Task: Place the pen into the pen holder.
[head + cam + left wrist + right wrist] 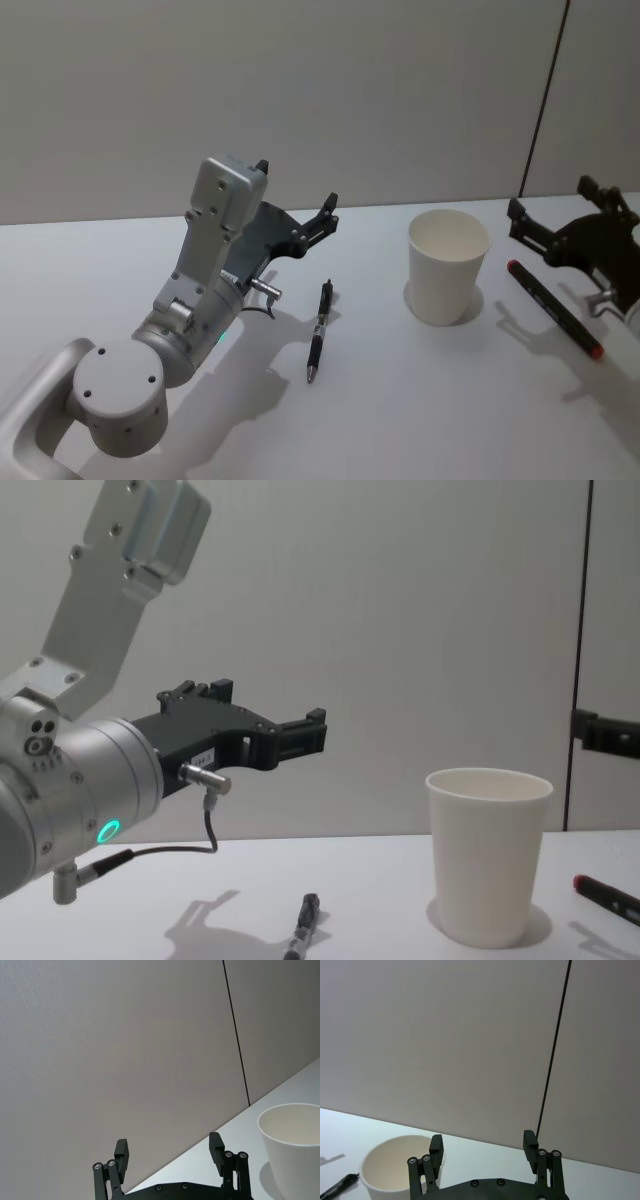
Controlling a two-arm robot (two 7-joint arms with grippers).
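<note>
- The pen holder (448, 268), a plain white paper cup with a rolled rim, stands upright and empty on the white table (380, 420). Its mouth faces up, so a pen can drop in from above.
- A slim black click pen (319, 332) lies flat on the table to the left of the cup, apart from it. It is near the left gripper (169, 1146), so it is probably that arm's pick.
- A black marker with red ends (555, 308) lies flat to the cup's right, beside the right gripper (483, 1141). I cannot tell which of the two pens the task means.
- Both grippers hover above the table, aimed forward at the wall, with jaws spread wide and holding nothing. I judge them ready to descend.
- The cup bears no print. Pale marks on the pen's barrel and a small white label (200, 758) on the left gripper's body are too small to read.
</note>
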